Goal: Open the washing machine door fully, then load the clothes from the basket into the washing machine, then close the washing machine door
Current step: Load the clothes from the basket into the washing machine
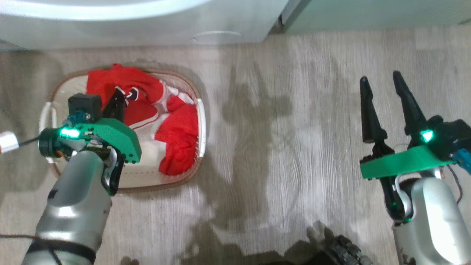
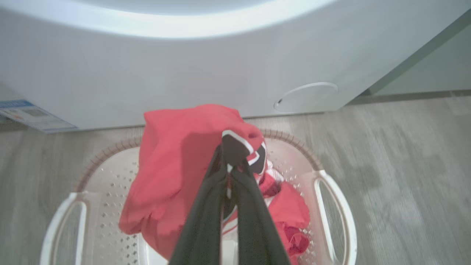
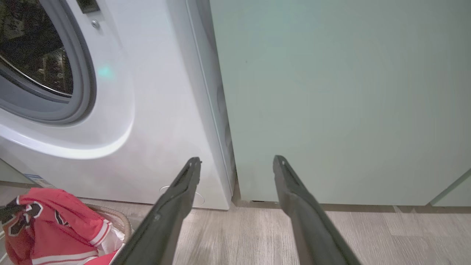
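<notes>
My left hand (image 2: 229,160) is shut tight on the red clothes (image 2: 176,154) over the basket (image 2: 333,191), and the washing machine (image 2: 184,70) sits straight ahead at twelve o'clock, so this hand is nearer than my open right hand (image 1: 381,78), well apart at three o'clock.

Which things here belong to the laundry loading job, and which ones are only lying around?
Job: red jersey clothes, pinched in the shut left gripper; cream perforated plastic basket; white front-loading washing machine.
Not the job: pale green cabinet; grey wood-look floor.
</notes>
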You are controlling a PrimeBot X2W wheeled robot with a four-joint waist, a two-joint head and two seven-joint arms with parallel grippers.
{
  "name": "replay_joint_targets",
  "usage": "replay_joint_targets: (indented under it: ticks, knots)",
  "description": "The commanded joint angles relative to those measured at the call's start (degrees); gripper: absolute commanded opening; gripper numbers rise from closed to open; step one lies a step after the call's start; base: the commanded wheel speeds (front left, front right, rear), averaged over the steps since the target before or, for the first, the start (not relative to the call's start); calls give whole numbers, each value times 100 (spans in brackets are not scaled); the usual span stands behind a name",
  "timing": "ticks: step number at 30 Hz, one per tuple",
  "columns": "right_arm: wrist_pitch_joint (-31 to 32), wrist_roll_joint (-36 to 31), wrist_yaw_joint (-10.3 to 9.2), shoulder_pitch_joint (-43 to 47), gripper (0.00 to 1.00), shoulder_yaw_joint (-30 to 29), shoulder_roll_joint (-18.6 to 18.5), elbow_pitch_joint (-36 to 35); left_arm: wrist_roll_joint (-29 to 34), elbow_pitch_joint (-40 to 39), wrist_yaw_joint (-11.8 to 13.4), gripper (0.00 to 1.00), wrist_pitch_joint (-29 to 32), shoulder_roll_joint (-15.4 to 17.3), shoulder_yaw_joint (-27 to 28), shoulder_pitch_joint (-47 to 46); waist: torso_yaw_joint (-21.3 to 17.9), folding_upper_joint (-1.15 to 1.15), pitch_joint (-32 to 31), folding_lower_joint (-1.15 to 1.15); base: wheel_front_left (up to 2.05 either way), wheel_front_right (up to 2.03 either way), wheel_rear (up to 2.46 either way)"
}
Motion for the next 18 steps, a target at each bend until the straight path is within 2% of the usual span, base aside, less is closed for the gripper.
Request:
replay_joint_targets:
  ticks: [1, 9, 11, 18]
  knots:
    - [55, -38, 0, 224, 100, 72, -36, -204, 91, -607, 110, 0, -78, 243, 236, 284, 195, 0, -366, 1, 0, 0, 0]
    - [188, -66, 0, 493, 100, -12, -36, -258, 150, -2598, 476, 0, -53, 480, 421, 1119, 322, 0, -1026, 1, 0, 0, 0]
    - [208, -72, 0, 533, 100, -17, -36, -255, 144, -2837, 524, 0, 0, 506, 434, 1228, 337, 0, -1124, 1, 0, 0, 0]
    - [351, -123, 0, 746, 100, -2, -36, -350, 123, -4567, 885, 0, 317, 716, 598, 1894, 411, 0, -1575, 1, 0, 0, 0]
